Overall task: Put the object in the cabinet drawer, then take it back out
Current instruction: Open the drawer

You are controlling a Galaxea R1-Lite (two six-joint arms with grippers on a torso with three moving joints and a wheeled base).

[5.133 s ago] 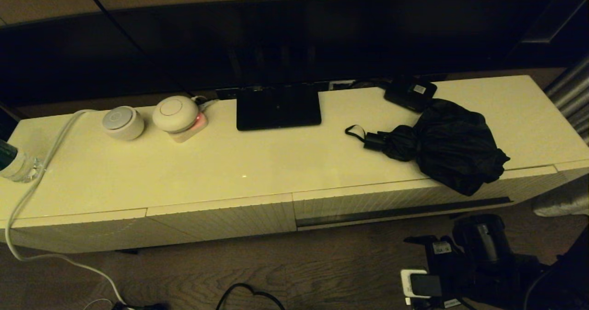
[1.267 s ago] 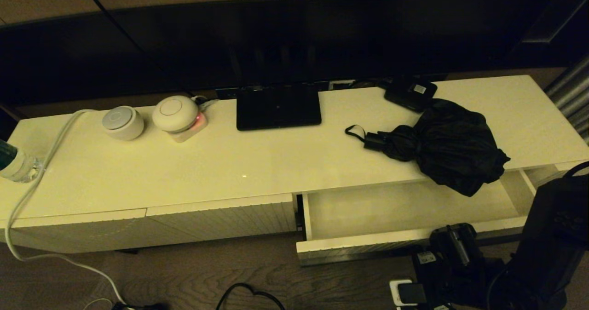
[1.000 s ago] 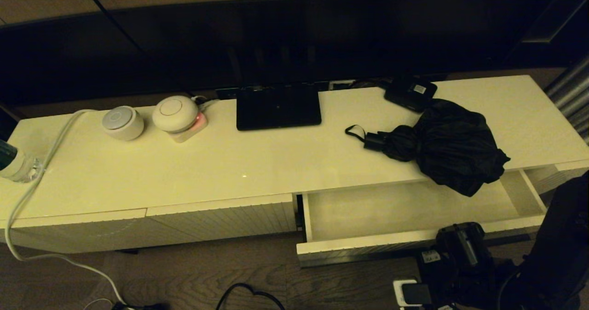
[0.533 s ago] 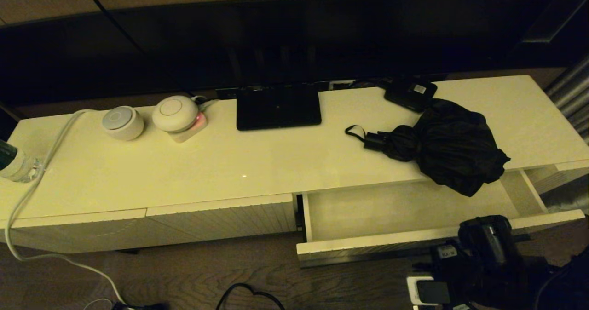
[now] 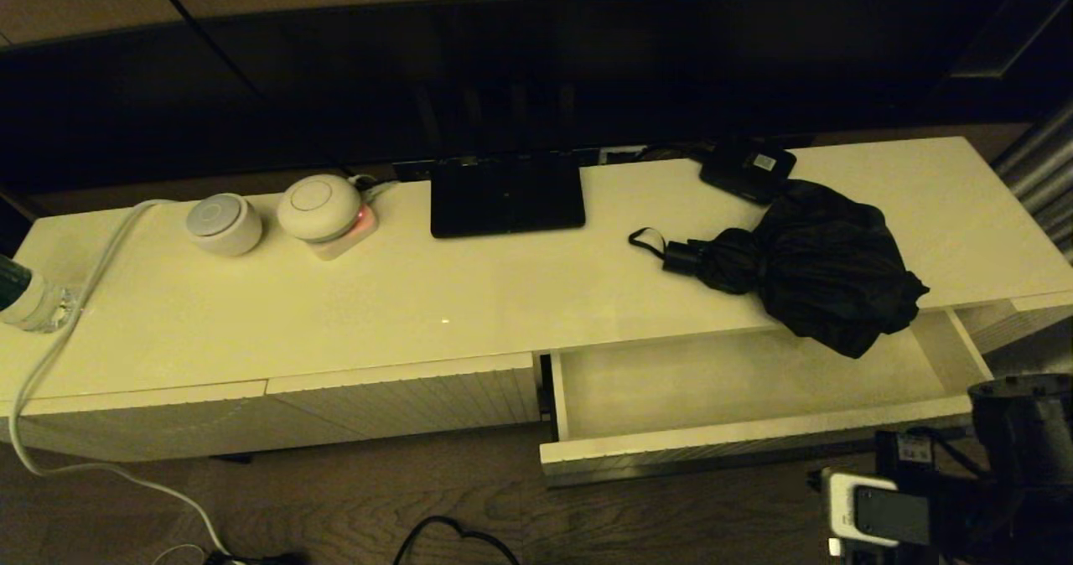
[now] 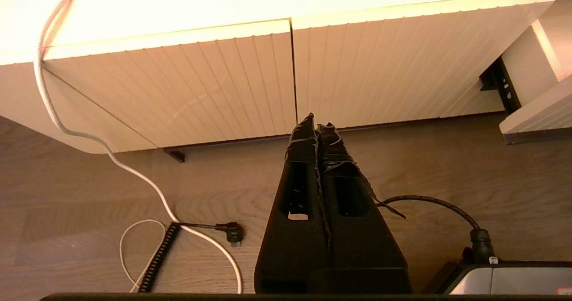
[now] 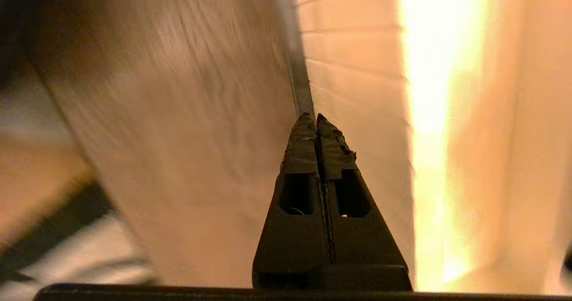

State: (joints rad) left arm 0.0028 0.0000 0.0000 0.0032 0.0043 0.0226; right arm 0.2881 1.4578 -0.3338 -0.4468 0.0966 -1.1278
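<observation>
A black folding umbrella lies on the right part of a long cream cabinet top, its baggy fabric spilling over the front edge above the cabinet drawer, which stands pulled out with its pale interior bare. The umbrella's short handle and wrist loop point toward the middle of the top; a small black box with a white label sits just behind the fabric, close enough that contact cannot be judged.

The right arm shows low at the right of the head view, in front of the drawer's right end and apart from it. Its gripper has both fingers pressed together on nothing (the wrist view shows the tips meeting), with a ribbed cream front and wooden floor beyond them.

The left gripper hangs low over the floor before the closed ribbed fronts on the cabinet's left half, its fingers likewise together and empty. The drawer's corner juts out to one side of that wrist view.

Elsewhere on the top sit a flat black stand, two round white devices and, at the far left, a bottle beside a white cable that trails down to the floor.
</observation>
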